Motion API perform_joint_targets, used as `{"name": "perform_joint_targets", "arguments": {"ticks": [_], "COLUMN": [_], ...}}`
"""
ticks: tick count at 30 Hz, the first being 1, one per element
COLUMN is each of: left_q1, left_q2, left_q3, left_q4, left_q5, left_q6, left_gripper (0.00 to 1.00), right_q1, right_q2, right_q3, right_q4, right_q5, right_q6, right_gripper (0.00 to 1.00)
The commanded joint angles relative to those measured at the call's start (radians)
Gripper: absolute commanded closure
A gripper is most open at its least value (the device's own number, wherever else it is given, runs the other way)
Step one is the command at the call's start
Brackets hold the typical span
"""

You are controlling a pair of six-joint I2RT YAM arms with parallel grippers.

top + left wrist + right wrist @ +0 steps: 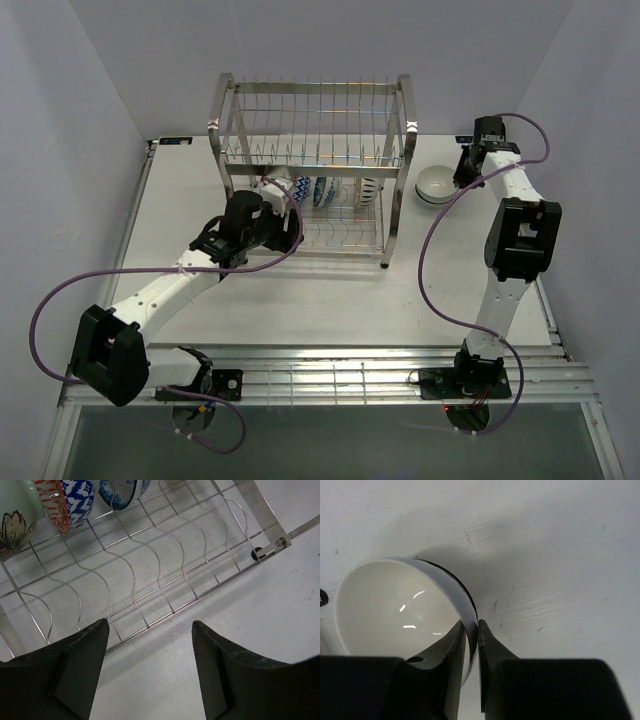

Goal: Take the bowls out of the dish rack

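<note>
The steel wire dish rack (312, 128) stands at the back middle of the table. Several bowls (322, 191) stand on edge in its lower tier, blue-and-white patterned ones among them. In the left wrist view a blue-patterned bowl (75, 497) and a pale green one (15, 510) show at the top left over the rack's wire floor (165, 565). My left gripper (150, 630) is open and empty just in front of the rack's lower tier. My right gripper (472, 627) is shut on the rim of a white bowl (395, 607), which sits right of the rack (436, 184).
White walls close in the table on the left, back and right. A metal rail (330, 375) runs along the near edge by the arm bases. The rack's foot and post (262, 552) are at the left wrist view's upper right.
</note>
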Motion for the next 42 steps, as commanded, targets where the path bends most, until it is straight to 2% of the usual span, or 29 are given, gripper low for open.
{"name": "perform_joint_targets", "arguments": {"ticks": [1, 4, 11, 14, 15, 21, 26, 29, 37, 39, 42], "left_q1": [0.03, 0.031, 0.033, 0.034, 0.037, 0.043, 0.045, 0.047, 0.043, 0.036, 0.02], "left_q2": [-0.034, -0.031, -0.022, -0.019, -0.019, -0.021, -0.038, -0.057, -0.094, -0.129, -0.145], "left_q3": [0.019, 0.018, 0.02, 0.023, 0.024, 0.015, -0.003, -0.028, -0.103, -0.163, -0.181], "left_q4": [0.02, 0.02, 0.018, 0.018, 0.018, 0.026, 0.049, 0.076, 0.188, 0.263, 0.27], "left_q5": [0.0, 0.006, 0.018, 0.024, 0.027, 0.033, 0.043, 0.059, 0.113, 0.124, 0.093], "left_q6": [-0.024, -0.026, -0.027, -0.027, -0.027, -0.041, -0.055, -0.073, -0.188, -0.232, -0.298], "left_gripper": [0.22, 0.22, 0.22, 0.22, 0.22, 0.22, 0.21, 0.21, 0.22, 0.22, 0.22], "right_q1": [0.004, 0.004, 0.003, 0.0, -0.002, -0.014, -0.023, -0.025, -0.025, -0.025, -0.025], "right_q2": [-0.055, -0.05, -0.054, -0.07, -0.075, -0.133, -0.224, -0.315, -0.581, -0.638, -0.698], "right_q3": [-0.028, -0.043, -0.077, -0.065, -0.06, -0.031, -0.063, -0.163, -0.601, -0.655, -0.742], "right_q4": [0.026, 0.029, 0.055, 0.056, 0.058, 0.052, 0.05, 0.078, 0.263, 0.28, 0.3], "right_q5": [0.018, 0.006, 0.001, 0.006, -0.003, -0.076, -0.148, -0.187, -0.298, -0.3, -0.338], "right_q6": [0.008, 0.022, 0.036, 0.037, 0.039, 0.071, 0.092, 0.118, 0.166, 0.164, 0.167], "right_gripper": [0.84, 0.92, 0.91, 0.69, 0.58, 0.41, 0.33, 0.3, 0.3, 0.3, 0.3]}}
